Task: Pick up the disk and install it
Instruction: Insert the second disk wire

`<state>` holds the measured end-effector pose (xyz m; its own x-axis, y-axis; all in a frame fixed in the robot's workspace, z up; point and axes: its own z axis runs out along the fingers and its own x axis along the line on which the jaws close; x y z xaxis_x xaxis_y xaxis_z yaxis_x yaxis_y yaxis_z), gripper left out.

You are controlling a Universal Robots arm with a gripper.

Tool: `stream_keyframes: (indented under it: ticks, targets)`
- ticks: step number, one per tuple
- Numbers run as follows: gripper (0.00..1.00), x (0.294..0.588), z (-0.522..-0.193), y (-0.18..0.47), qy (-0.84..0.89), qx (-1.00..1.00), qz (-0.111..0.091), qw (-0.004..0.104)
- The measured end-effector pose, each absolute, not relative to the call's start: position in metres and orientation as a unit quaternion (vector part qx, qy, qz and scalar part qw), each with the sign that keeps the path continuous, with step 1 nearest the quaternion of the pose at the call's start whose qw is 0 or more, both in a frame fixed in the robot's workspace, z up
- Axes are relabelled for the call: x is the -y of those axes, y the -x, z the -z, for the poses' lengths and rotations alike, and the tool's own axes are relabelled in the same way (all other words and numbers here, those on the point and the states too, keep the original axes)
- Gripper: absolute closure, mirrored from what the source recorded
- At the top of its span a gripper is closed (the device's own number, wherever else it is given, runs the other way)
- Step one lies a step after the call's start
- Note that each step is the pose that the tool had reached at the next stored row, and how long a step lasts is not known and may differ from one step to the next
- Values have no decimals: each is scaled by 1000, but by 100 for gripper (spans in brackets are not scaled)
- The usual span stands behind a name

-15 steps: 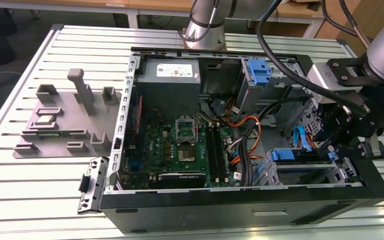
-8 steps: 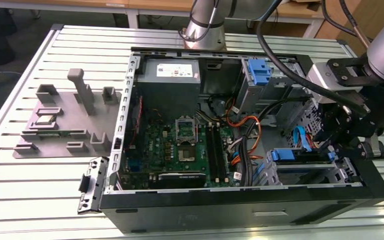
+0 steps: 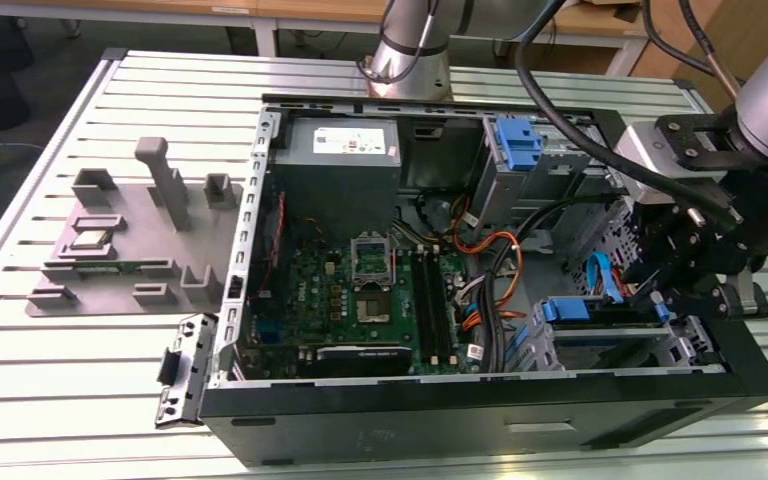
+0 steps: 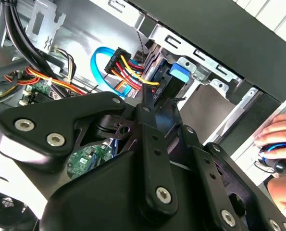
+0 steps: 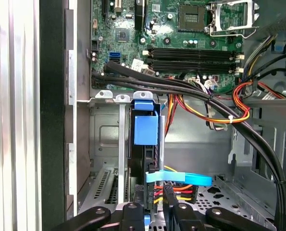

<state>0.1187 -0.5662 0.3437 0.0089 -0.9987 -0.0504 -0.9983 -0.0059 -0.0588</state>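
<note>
Open computer case point(image 3: 491, 415), green motherboard point(image 3: 357, 300), grey power-supply box point(image 3: 341, 150), grey fixture point(image 3: 131, 240)

- In the exterior view, even overhead light falls on the slatted table point(image 3: 77, 380); its pale slats are bright but not blown out.
- The computer case point(image 3: 491, 420) interior is dimmer, with soft shadow under its walls.
- In the second wrist view, the gripper linkage point(image 4: 147, 183) is close, dark and slightly soft.
- In the first wrist view, the motherboard point(image 5: 181, 29) is sharp and evenly lit.
</note>
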Motion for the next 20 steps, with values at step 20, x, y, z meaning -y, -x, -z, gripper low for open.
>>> stream_keyframes:
  ticks: [20]
  targets:
    - [71, 566, -356, -119, 709, -705, -10, 25]
